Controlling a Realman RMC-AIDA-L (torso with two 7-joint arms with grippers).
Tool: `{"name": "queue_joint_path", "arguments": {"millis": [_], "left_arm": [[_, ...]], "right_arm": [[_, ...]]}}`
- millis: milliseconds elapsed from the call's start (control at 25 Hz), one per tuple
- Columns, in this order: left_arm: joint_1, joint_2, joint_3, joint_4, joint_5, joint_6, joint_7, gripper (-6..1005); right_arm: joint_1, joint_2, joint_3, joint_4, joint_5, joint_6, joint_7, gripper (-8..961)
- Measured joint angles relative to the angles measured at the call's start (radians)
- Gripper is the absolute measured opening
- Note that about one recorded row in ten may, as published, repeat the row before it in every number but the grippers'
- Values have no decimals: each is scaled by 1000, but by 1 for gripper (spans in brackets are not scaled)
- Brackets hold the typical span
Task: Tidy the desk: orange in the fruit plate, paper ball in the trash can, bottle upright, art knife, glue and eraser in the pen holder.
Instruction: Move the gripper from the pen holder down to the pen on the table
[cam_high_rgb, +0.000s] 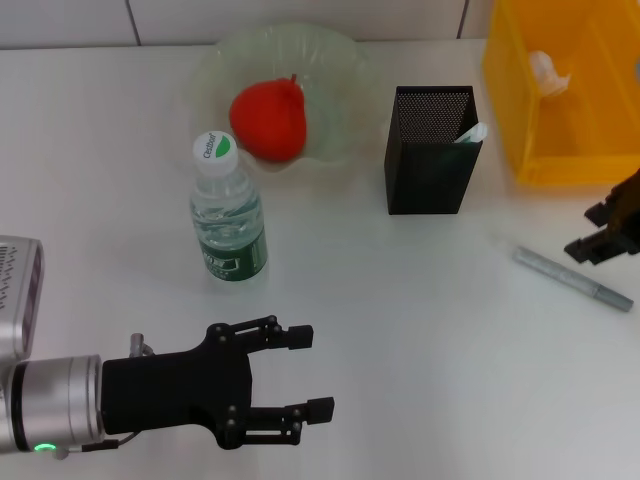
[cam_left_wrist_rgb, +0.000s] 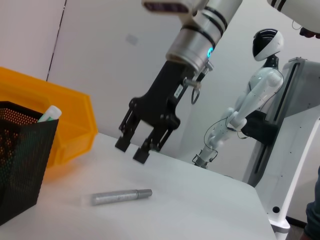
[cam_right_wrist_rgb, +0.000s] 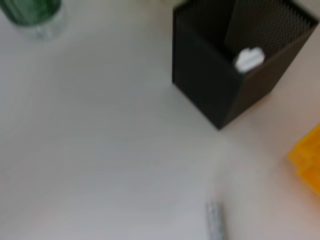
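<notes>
The white desk (cam_high_rgb: 400, 330) carries a pale-green fruit plate (cam_high_rgb: 340, 70) at the back, with the bottle (cam_high_rgb: 228, 215) standing upright just in front of it. The black mesh pen holder (cam_high_rgb: 430, 160) stands right of the plate, the yellow trash can (cam_high_rgb: 560, 150) farther right (partly out of frame). The grey art knife (cam_high_rgb: 572, 279) lies flat near the desk's right side.

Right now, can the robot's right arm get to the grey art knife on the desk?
Probably yes. The right gripper hangs open just above the art knife, which lies flat on bare desk, apart from the pen holder and trash can. Nothing lies between them.
</notes>
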Motion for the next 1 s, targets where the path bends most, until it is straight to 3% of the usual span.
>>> {"name": "queue_joint_path", "arguments": {"millis": [240,600,800,1000], "left_arm": [[-11,0,0,-3,3,0,-1,829],[-12,-1,0,-4,4,-7,-1,829],[-9,-1,0,-5,4,-10,-1,829],[-9,-1,0,-5,4,-12,-1,829]], "right_arm": [[18,0,-102,170,-24,115,19,523],[39,0,-124,249,-28,199,20,514],[47,0,-133,285,-40,235,20,334],[57,1,-147,320,-42,263,20,333]]}}
